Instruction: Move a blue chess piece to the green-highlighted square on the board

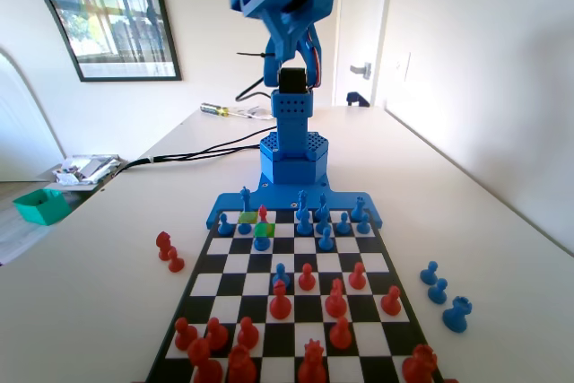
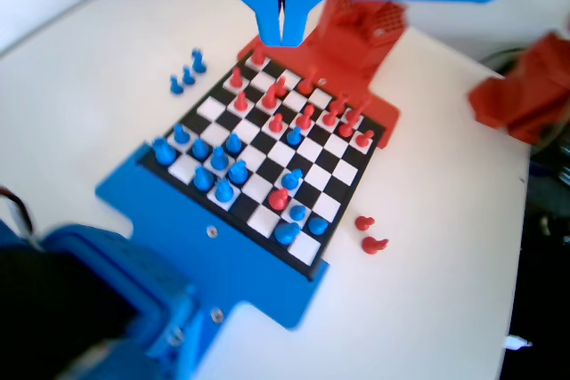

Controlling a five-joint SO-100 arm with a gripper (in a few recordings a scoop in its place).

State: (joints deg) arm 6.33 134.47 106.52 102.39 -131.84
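In the fixed view, the board (image 1: 296,298) lies on the table (image 1: 484,221). The highlighted square (image 1: 248,218) sits in its far left corner, a pawn (image 1: 261,239) just before it.

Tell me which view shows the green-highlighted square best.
The fixed view: the green-highlighted square appears there as a tinted square in the board's far rows, left of a red pawn and near the blue arm's base. In the wrist view, looking down past the shut tool, no green tint can be made out.
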